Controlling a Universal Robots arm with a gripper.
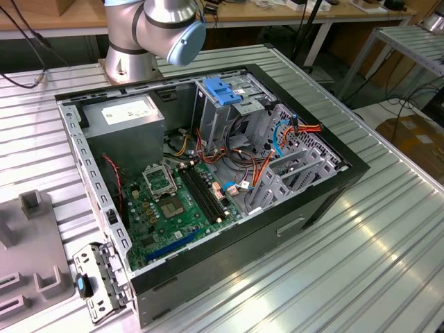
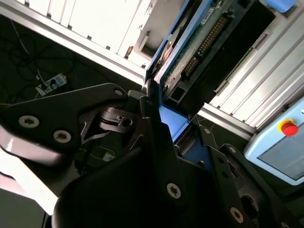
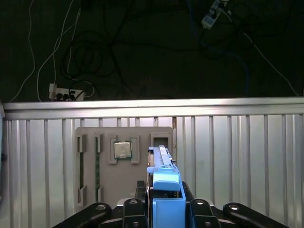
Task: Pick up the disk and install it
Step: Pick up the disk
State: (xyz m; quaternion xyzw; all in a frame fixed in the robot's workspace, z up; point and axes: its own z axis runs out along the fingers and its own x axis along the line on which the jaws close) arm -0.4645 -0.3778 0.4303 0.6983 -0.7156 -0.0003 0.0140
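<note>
No print is legible: the white sticker (image 1: 127,111) on the power supply box (image 1: 132,139) is too small to read, as is the disk (image 2: 199,47).

Exterior view high — wrist views beside disk (image 3: 166,187) (image 2: 190,52)

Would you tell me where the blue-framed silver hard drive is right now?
In the first wrist view the blue-framed silver hard drive sits gripped in the black pincer, well above the grey fixture tray on the ribbed metal table.
</note>
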